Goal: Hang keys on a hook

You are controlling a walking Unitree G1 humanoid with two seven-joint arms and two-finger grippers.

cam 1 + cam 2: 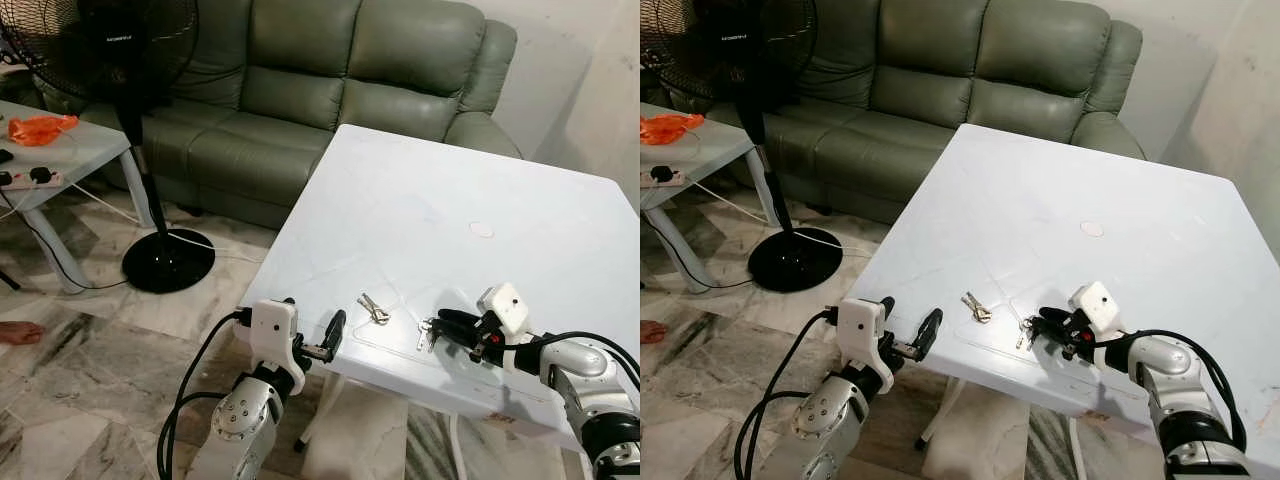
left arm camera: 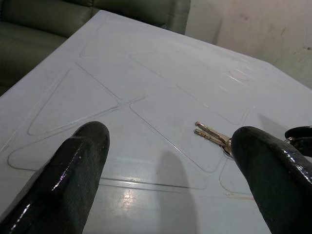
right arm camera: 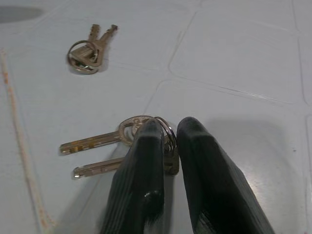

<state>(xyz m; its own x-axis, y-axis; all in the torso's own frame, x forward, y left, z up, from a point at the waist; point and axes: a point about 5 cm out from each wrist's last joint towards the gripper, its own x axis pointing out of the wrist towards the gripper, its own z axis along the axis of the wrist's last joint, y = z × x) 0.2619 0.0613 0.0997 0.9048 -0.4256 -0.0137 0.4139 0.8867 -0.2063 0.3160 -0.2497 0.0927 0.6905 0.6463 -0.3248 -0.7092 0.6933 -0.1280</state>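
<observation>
Two small sets of keys lie near the front edge of the white table. My right gripper rests low on the table, shut on the ring of the right-hand set of keys, whose two blades stick out flat past the fingertips. In the left eye view that gripper sits just right of these keys. The other set of keys lies loose a little to the left, also visible as a ring with two keys. My left gripper is open at the table's front-left edge, pointing toward the loose keys.
A green sofa stands behind the table. A black pedestal fan and a low side table with an orange item and a power strip are at the left. A wall is at the right, tiled floor below.
</observation>
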